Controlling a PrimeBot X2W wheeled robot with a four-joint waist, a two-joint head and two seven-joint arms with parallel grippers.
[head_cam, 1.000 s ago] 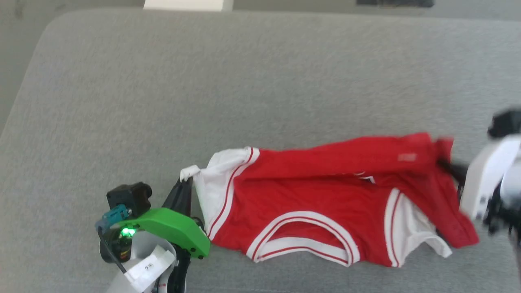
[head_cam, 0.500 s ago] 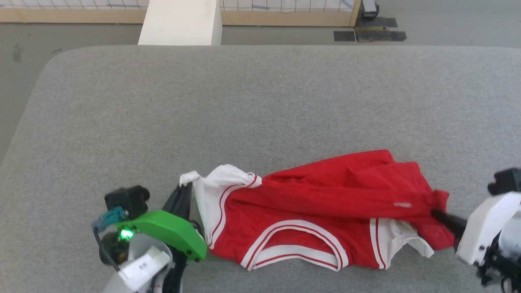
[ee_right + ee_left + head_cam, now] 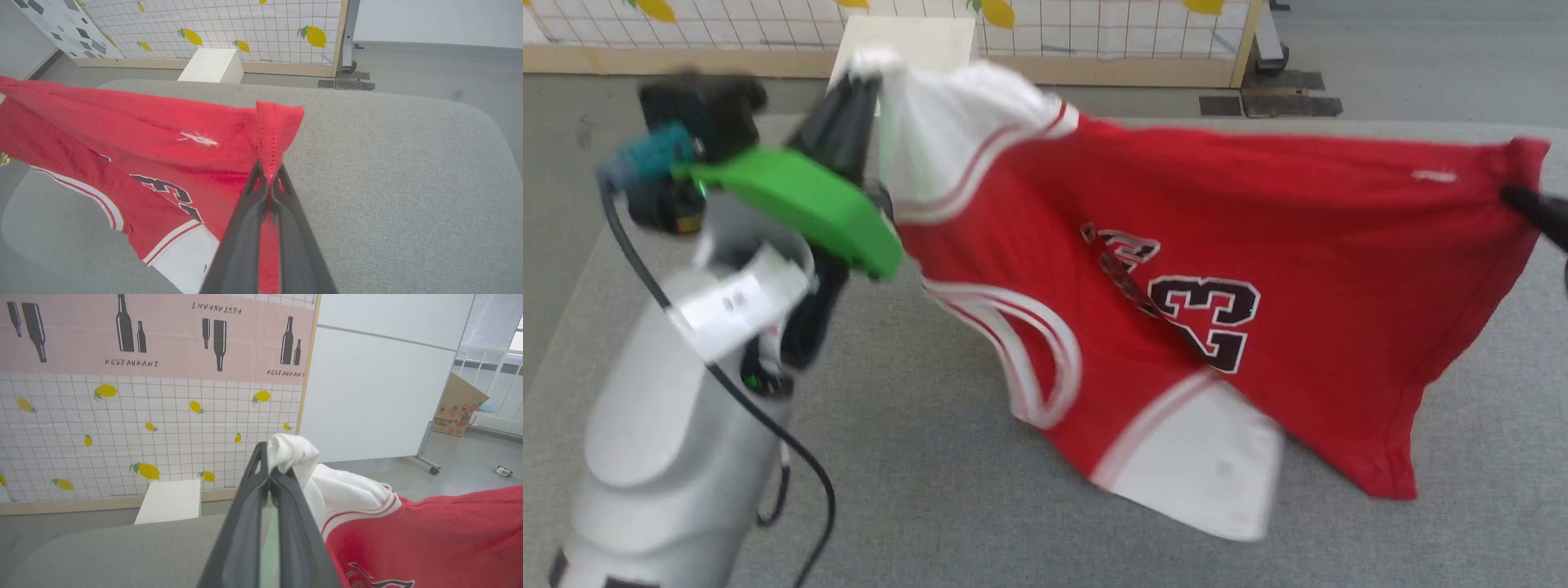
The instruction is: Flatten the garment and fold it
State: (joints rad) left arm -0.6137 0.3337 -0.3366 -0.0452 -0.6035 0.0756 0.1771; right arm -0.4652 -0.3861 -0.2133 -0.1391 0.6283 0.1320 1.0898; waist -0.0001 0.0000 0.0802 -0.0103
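The garment [image 3: 1176,245], a red T-shirt with white sleeves and a black "23" print, hangs in the air above the grey padded table [image 3: 947,490], stretched sideways between my two grippers. My left gripper [image 3: 854,82] is shut on the bunched white sleeve at the upper left; the left wrist view shows its fingertips [image 3: 265,473] pinching that sleeve [image 3: 294,453]. At the right edge my right gripper [image 3: 1515,196] is shut on a red hem corner, and the right wrist view shows that gripper [image 3: 267,179] clamping the red fabric [image 3: 163,134]. The other white sleeve [image 3: 1209,465] dangles lowest.
Beyond the table's far edge stand a white block [image 3: 915,41] and a lemon-patterned grid wall panel [image 3: 1094,24] with a wooden base. Grey floor surrounds the rounded table corners [image 3: 482,118]. A cardboard box [image 3: 457,404] leans far off in the left wrist view.
Both grippers have risen and lifted the garment off the table, so it now hangs spread, showing its printed front. The head camera has tilted up, bringing the wall panel into view.
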